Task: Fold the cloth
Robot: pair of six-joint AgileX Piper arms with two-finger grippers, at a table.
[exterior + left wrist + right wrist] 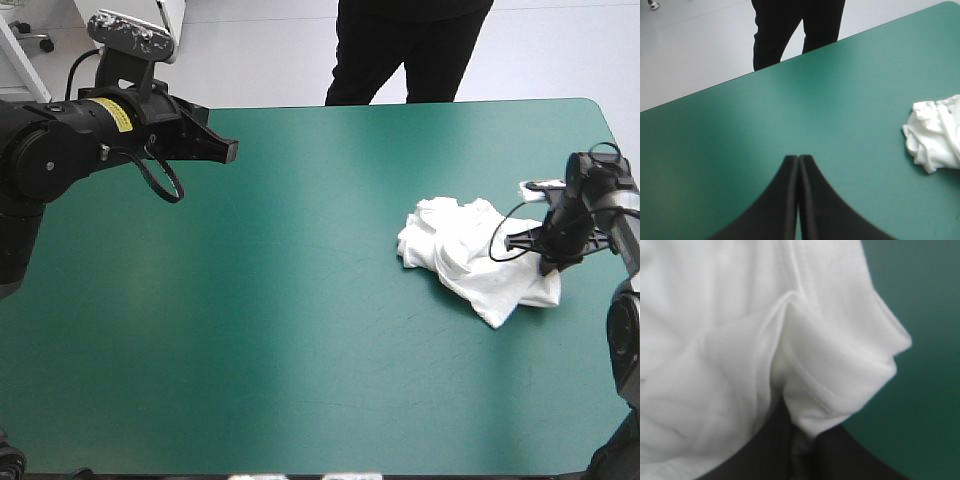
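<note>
The left arm (60,150) is held up in the air, well apart from the T-shirt (470,255). It reaches out flat, and its wrist points toward the T-shirt. The left claw (228,150) is closed, with its two black fingers (785,200) pressed together in one sharp point. The right arm (622,300) bends down just beside the T-shirt. The right claw (548,262) is low, at the T-shirt's edge nearest that arm. Its fingers are almost closed and pinch a fold of the T-shirt between them.
</note>
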